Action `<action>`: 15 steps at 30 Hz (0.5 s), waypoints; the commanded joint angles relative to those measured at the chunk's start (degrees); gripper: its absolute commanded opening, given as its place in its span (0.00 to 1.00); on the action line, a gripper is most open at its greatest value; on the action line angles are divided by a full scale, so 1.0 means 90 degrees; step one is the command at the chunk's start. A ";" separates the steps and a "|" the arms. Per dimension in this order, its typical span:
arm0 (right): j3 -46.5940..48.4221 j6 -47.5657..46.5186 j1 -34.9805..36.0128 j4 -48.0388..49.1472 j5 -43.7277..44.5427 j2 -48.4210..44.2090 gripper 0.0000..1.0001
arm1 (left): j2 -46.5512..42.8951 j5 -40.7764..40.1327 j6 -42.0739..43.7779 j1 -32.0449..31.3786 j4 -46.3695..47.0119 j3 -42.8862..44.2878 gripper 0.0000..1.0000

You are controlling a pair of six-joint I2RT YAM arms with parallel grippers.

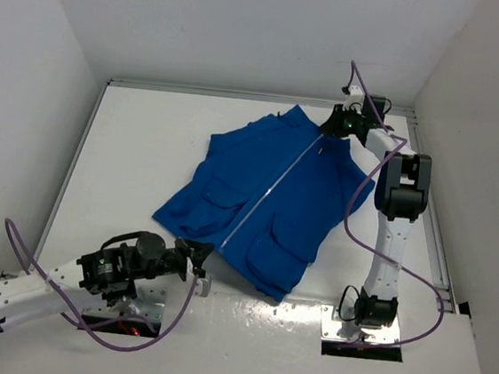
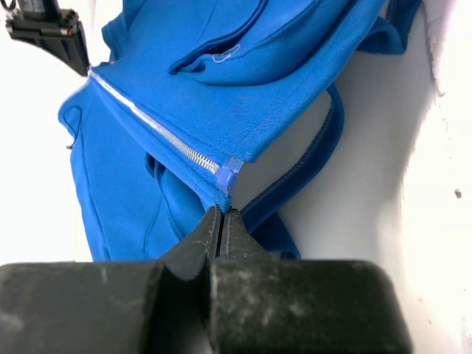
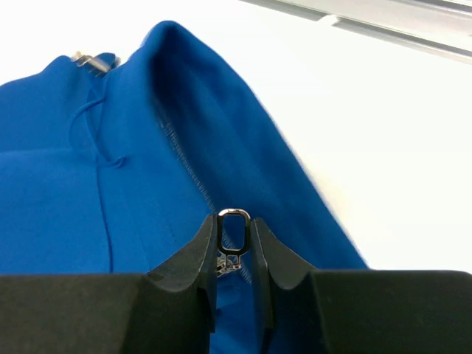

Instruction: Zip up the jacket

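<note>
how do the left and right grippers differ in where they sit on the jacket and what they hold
The left gripper is at the bottom hem of the jacket, near the arm bases; the right gripper is at the collar, on the far side. The left gripper's fingers pinch fully together on blue fabric just below the zipper's lower end; the right gripper's fingers stand slightly apart with the metal zipper pull between them. Both are closed on the zipper line.
</note>
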 commanded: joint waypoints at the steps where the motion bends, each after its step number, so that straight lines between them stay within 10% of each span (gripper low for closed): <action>1: 0.0592 -0.0509 -0.0500 0.0652 0.1027 0.0012 0.00 | -0.0194 0.0327 -0.0051 -0.0166 -0.0505 0.0363 0.00; 10: 0.0808 -0.0704 -0.0637 0.0692 0.1291 0.0081 0.02 | -0.0166 -0.0111 -0.0051 -0.0166 -0.0730 0.0422 0.00; 13: 0.0691 -0.0752 -0.0627 0.0701 0.1194 -0.0124 0.34 | -0.0010 -0.0346 -0.0206 -0.0166 -0.0468 0.0422 0.12; 15: 0.0525 -0.0801 -0.0637 0.0663 0.1067 -0.0387 0.60 | 0.0166 -0.0649 -0.0207 -0.0166 -0.0136 0.0422 0.45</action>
